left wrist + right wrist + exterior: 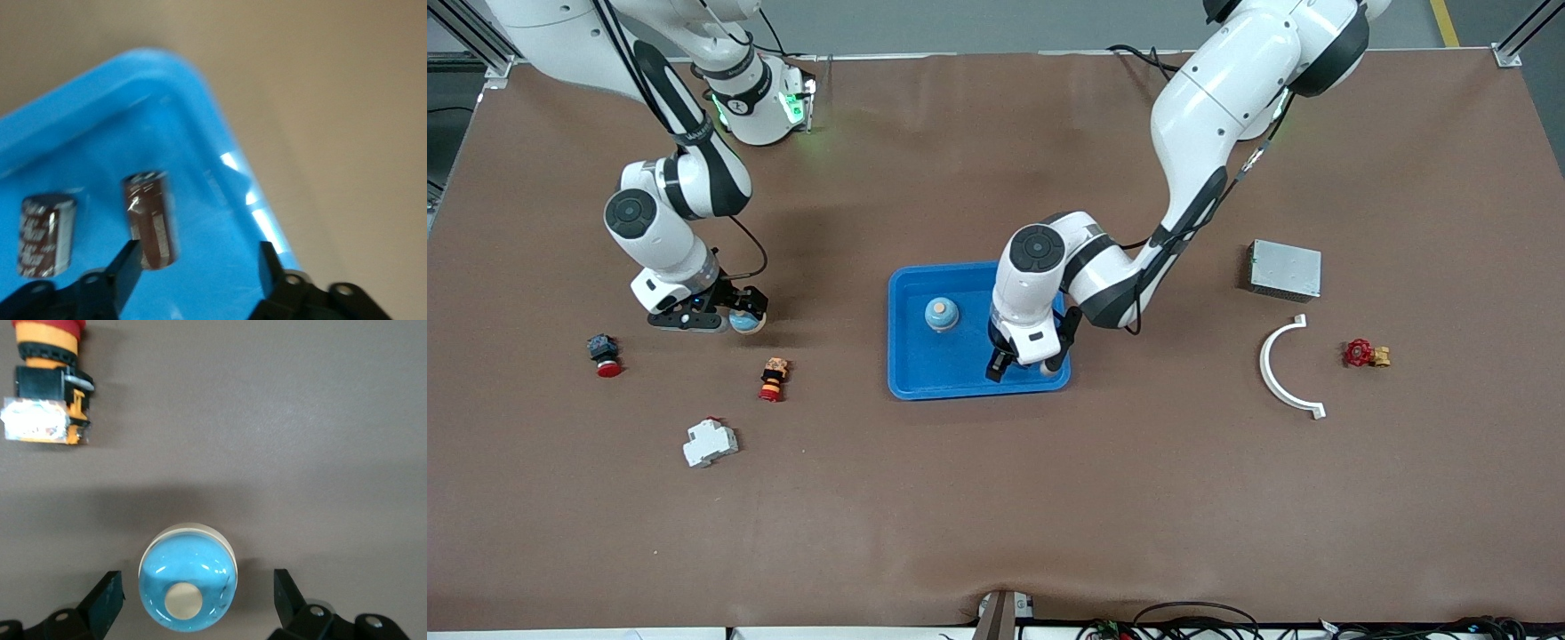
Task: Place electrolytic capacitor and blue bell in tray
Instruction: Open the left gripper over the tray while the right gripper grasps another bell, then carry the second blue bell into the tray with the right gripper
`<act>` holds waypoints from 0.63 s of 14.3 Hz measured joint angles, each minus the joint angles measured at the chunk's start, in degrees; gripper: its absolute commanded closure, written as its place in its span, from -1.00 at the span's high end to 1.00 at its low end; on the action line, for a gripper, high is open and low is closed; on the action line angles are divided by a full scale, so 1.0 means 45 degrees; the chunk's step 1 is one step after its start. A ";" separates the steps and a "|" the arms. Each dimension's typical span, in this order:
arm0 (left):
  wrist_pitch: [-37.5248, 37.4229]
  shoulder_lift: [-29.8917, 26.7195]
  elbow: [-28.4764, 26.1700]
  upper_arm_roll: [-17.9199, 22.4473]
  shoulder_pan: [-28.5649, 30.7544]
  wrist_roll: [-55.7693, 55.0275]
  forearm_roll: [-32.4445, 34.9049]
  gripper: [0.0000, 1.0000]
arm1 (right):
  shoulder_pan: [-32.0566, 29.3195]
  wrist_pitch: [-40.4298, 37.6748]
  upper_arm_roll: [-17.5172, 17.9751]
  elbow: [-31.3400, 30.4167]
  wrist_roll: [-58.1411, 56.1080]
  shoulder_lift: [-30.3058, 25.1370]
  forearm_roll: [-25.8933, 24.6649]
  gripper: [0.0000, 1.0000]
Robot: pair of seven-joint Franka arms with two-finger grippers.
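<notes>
The blue tray lies mid-table with one blue bell standing in it. My left gripper hangs low over the tray's end toward the left arm. In the left wrist view that gripper is open; a brown electrolytic capacitor sits right by one finger, and another capacitor lies on the tray floor beside it. My right gripper is down at the table toward the right arm's end, open, with a second blue bell between its fingers, untouched.
An orange-and-red pushbutton and a white breaker lie nearer the camera than the right gripper, with a red-capped button beside them. Toward the left arm's end are a grey metal box, a white curved piece and a red valve.
</notes>
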 measured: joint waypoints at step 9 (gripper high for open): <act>-0.3160 -0.3018 0.0242 -0.0011 0.2016 0.5835 -0.0001 1.00 | 0.0000 0.0935 0.0043 -0.0085 0.0001 0.0627 0.0000 1.00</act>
